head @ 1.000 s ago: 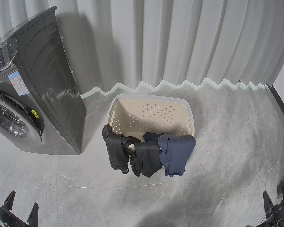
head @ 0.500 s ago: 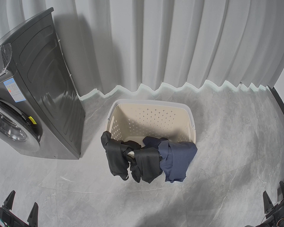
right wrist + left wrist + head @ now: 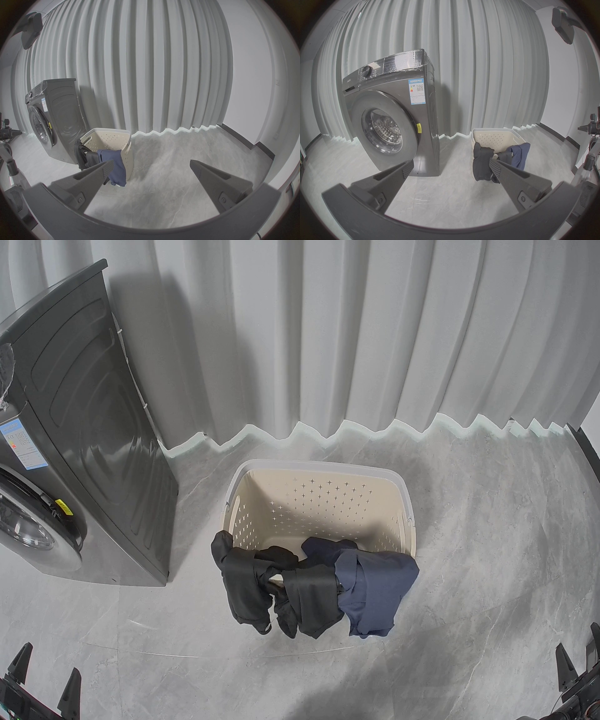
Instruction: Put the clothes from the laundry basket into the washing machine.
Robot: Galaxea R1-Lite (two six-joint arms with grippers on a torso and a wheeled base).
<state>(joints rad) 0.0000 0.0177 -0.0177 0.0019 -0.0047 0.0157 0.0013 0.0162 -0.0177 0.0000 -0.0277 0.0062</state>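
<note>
A cream laundry basket stands on the grey floor in front of me, also seen as the basket and the basket. Black clothes and a dark blue garment hang over its near rim; the black clothes and blue garment show in the wrist views too. The grey washing machine stands to the left, its round door slightly ajar. My left gripper sits low at the front left, open and empty. My right gripper sits low at the front right, open and empty.
White curtains hang behind the basket and machine. Bare floor stretches to the right of the basket and between it and me. A dark baseboard runs along the right wall.
The whole head view has shifted: basket and washing machine sit lower and the machine farther left, so the camera moved. Both grippers hold the same places at the picture's lower corners.
</note>
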